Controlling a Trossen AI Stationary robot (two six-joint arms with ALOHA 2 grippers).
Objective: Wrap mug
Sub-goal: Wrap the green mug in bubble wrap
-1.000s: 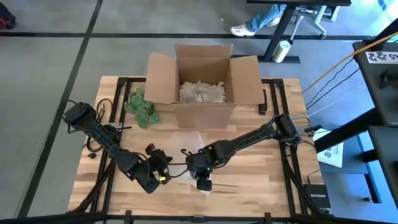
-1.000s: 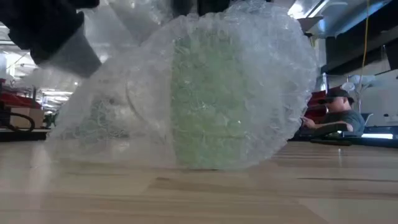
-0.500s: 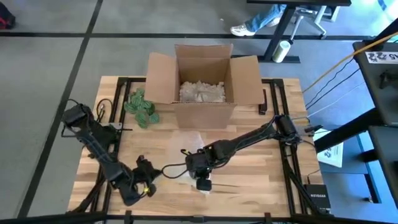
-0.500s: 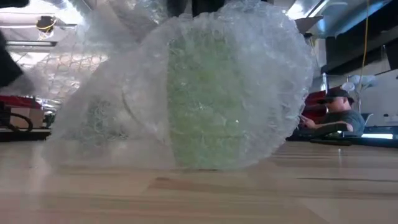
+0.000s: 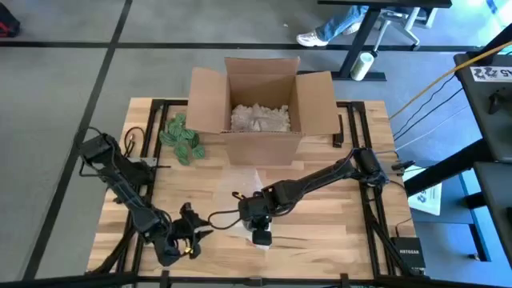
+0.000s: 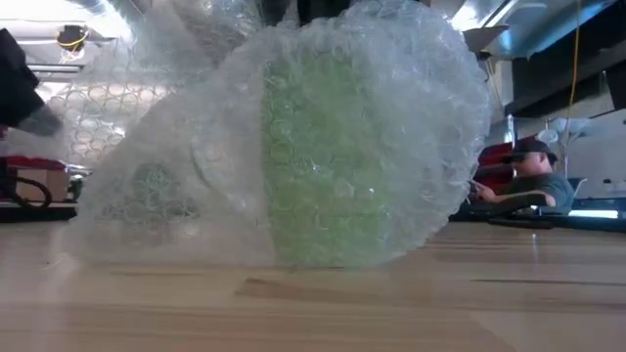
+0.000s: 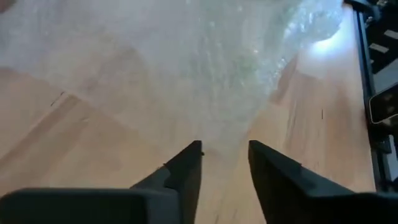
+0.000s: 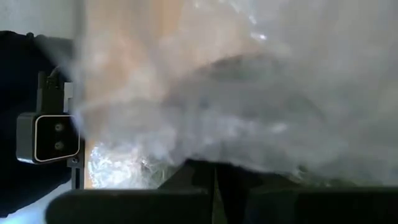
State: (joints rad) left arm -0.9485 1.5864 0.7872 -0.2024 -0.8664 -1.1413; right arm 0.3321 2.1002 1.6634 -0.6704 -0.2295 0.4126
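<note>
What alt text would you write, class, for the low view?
A green mug wrapped in clear bubble wrap sits on the wooden table, filling most of the picture. A seated person shows far behind at the right.

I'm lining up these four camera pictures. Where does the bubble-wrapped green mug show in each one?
High view: the bubble-wrapped green mug sits low and centre, mostly hidden under the right pincer.
Low view: it fills the middle.
Left wrist view: a hazy clear bundle toward the top, beyond the open left pincer.
Right wrist view: wrap fills the picture; the mug can't be made out.
Shared landmark: the wooden tabletop.
</note>
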